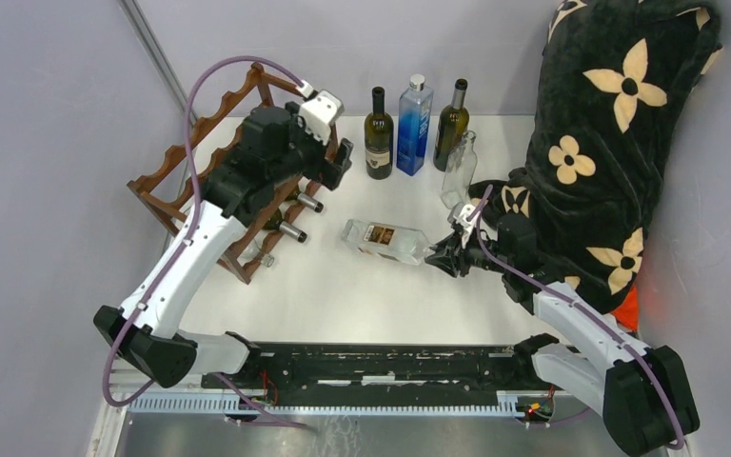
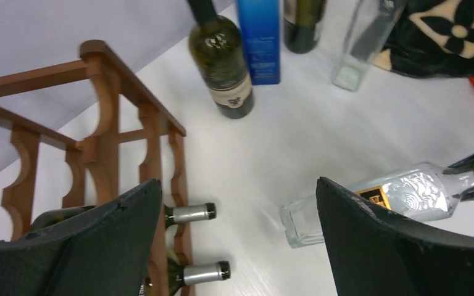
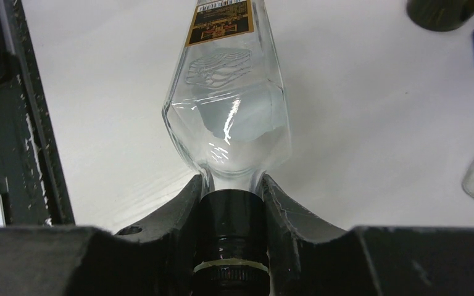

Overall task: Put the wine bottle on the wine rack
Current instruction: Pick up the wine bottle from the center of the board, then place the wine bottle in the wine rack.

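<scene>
Bright even light, soft faint shadows, glints on clear bottle (image 3: pixel 228 120), wrist views slightly soft

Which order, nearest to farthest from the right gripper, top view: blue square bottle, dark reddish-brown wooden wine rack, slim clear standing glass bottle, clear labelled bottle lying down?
1. clear labelled bottle lying down: neck clamped in the right gripper.
2. slim clear standing bottle: just behind it.
3. blue square bottle: back row.
4. wine rack: far left.
</scene>
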### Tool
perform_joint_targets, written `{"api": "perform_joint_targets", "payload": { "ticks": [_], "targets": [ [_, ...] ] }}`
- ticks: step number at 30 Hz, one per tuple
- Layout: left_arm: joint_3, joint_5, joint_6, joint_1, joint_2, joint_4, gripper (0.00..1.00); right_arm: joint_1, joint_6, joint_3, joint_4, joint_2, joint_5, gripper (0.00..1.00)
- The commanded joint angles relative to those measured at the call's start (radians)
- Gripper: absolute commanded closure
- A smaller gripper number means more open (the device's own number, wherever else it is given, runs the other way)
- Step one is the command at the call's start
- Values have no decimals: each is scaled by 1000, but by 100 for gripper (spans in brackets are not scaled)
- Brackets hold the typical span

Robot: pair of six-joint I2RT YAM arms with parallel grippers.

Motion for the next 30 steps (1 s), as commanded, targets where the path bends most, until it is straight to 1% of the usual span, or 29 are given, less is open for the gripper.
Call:
{"api": "perform_joint_targets", "payload": {
  "ticks": [1, 4, 6, 9, 10, 14, 18, 20, 22, 23, 25, 29, 30],
  "targets": [
    [125, -26, -21, 124, 60, -75, 2, -3, 124, 25, 410, 3, 0, 100],
    [186, -34, 30, 186, 127, -88, 2, -2, 135, 29, 451, 33, 5, 100],
    [231, -91, 57, 206, 190, -91, 4, -3, 151, 31, 483, 51, 16, 100],
    [307, -123, 88, 243, 292, -115, 15, -3, 186, 33, 543, 78, 38, 100],
    [330, -122, 98, 251, 325, -126, 17, -3, 196, 35, 564, 89, 44, 100],
    [381, -110, 150, 276, 420, -133, 19, -3, 221, 34, 622, 119, 62, 100],
    [442, -111, 180, 302, 497, -153, 26, -2, 233, 34, 649, 139, 72, 100],
    [453, -89, 187, 313, 515, -157, 30, -3, 235, 36, 654, 146, 72, 100],
    [454, -52, 188, 321, 527, -157, 36, -3, 241, 35, 660, 154, 73, 100],
    [453, -31, 186, 323, 529, -159, 41, -2, 244, 37, 665, 158, 74, 100],
    [450, 5, 185, 326, 535, -166, 60, -2, 247, 45, 671, 169, 74, 100],
    [440, 67, 191, 327, 535, -193, 73, -3, 262, 64, 686, 187, 76, 100],
    [436, 83, 191, 327, 531, -197, 74, -3, 264, 67, 693, 191, 77, 100]
  ]
}}
